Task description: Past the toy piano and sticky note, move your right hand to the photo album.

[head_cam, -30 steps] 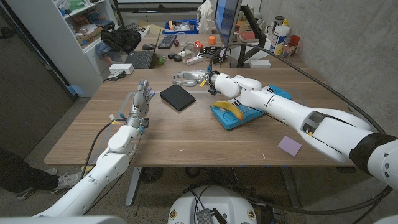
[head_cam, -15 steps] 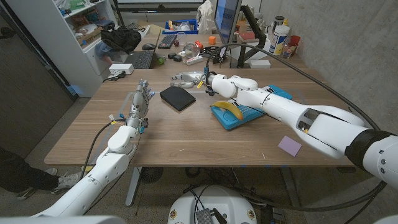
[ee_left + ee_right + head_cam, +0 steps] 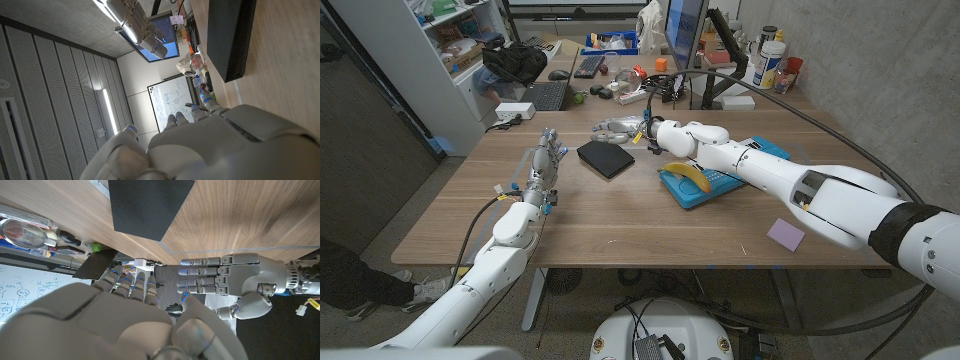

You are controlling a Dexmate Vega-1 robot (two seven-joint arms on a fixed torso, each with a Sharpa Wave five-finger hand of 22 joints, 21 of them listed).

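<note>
**Right hand nearing the photo album**

Left hand (image 3: 546, 160) above the bench (image 3: 470, 215), fingers spread, empty. Photo album (image 3: 605, 157) lies centrally. Right hand (image 3: 650, 134) hovers just beside it, fingers loosely apart, empty. Final approach: a short downward reach should finish it.

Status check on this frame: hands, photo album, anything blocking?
Right hand open, in the air beside the black photo album, not touching. Left hand open, idle on the album's other side. Toy piano and sticky note behind the arm; path clear.
</note>
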